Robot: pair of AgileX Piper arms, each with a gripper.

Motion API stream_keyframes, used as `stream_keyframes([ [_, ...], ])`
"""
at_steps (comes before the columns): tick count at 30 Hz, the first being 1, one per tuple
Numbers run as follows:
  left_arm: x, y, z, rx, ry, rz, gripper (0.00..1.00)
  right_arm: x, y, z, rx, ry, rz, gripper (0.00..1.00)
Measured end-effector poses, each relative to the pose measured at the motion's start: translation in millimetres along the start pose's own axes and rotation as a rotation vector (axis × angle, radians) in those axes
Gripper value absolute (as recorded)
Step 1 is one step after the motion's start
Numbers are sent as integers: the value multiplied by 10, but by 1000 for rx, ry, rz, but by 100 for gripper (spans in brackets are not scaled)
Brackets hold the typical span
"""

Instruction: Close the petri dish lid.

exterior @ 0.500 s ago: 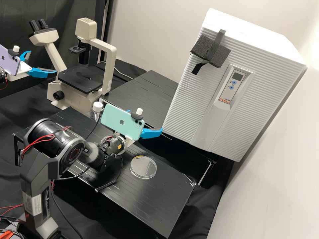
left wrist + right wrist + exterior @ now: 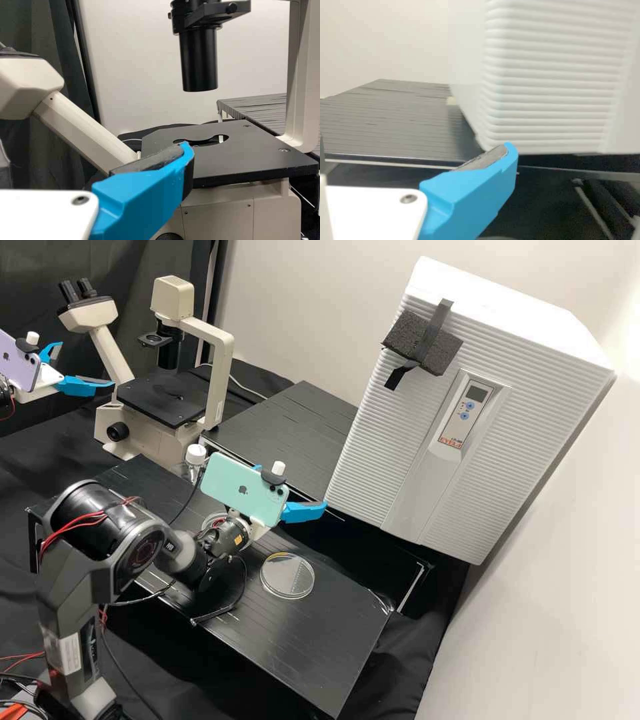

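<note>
The clear dish (image 2: 287,575) lies near the far edge of the bench (image 2: 343,647), and because the right pincer (image 2: 293,485) and the left pincer (image 2: 87,364) stand empty and apart, the closing seems left to do, though I cannot tell if it is covered.

Red lettering (image 2: 450,442) stands on the panel (image 2: 455,423) of the white cabinet (image 2: 373,433), right of centre in the high view, with dark logos on the mint phone (image 2: 223,473), left of centre, and lilac phone (image 2: 25,370), upper left, and a pale label (image 2: 69,653) lower left.
</note>
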Motion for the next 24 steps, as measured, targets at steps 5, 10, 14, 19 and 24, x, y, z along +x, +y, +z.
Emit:
stream_keyframes([
  [5,0,0,0,0,0,0,100,-237,167,91,31,5,81,100],
  [10,0,0,0,0,0,0,100,-490,271,212,41,2,142,100],
  [14,0,0,0,0,0,0,100,-638,289,344,46,-33,163,100],
  [19,0,0,0,0,0,0,100,-802,301,470,30,-81,165,100],
  [24,0,0,0,0,0,0,100,-934,316,518,32,-96,174,100],
])
